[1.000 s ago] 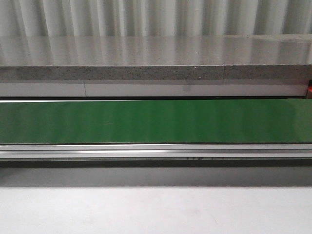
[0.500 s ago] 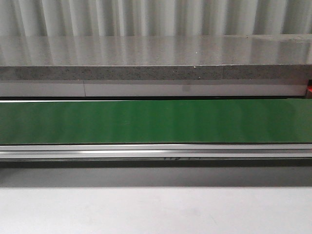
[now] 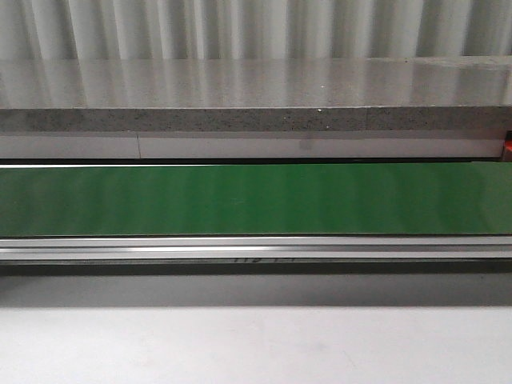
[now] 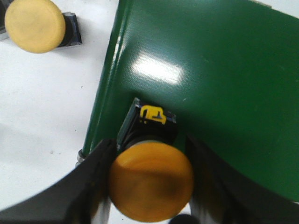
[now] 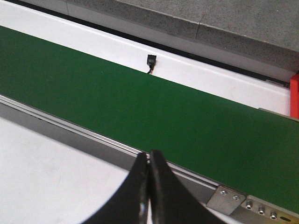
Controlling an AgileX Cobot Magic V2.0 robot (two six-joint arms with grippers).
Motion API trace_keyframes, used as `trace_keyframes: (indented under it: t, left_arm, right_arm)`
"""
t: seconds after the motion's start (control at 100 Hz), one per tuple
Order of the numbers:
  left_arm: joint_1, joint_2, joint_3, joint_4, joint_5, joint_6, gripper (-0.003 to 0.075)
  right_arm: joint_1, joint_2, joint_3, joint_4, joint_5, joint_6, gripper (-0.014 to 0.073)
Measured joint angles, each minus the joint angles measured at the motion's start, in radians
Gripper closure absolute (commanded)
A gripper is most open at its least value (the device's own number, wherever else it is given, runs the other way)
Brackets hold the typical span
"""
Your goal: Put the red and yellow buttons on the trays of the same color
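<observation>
A yellow button (image 4: 152,182) with a black base sits between my left gripper's (image 4: 149,149) dark fingers, which press on both sides of its cap. It is over the end of the green conveyor belt (image 4: 210,70). A second yellow button (image 4: 35,24) stands on the white table beside the belt's end. My right gripper (image 5: 149,156) is shut and empty, over the belt's metal front rail (image 5: 93,135). No red button and no tray shows in any view. Neither gripper shows in the front view.
The green belt (image 3: 256,200) runs across the front view with a metal rail (image 3: 256,248) along its near side and a grey stone ledge (image 3: 256,120) behind. A red object (image 5: 295,95) sits at the belt's far right. A small black connector (image 5: 151,60) is on the white strip behind.
In the front view a small dark marking along the belt's front rail has shifted to the left. Nothing else there has changed.
</observation>
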Motion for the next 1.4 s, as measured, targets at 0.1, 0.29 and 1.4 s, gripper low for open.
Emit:
trace_keyframes:
  t: [0.1, 0.29, 1.4]
  left_arm:
    - [0.0, 0.018, -0.002, 0.0, 0.004, 0.01, 0.0608]
    - [-0.002, 0.024, -0.011, -0.028, 0.007, 0.03, 0.0315]
    - [0.22, 0.025, -0.166, 0.083, 0.123, 0.008, 0.0229]
  right_arm:
    - [0.0, 0.0, 0.0, 0.0, 0.0, 0.0, 0.0661]
    - [0.0, 0.0, 0.0, 0.0, 0.0, 0.0, 0.0661]
    - [0.0, 0.0, 0.0, 0.0, 0.0, 0.0, 0.0661]
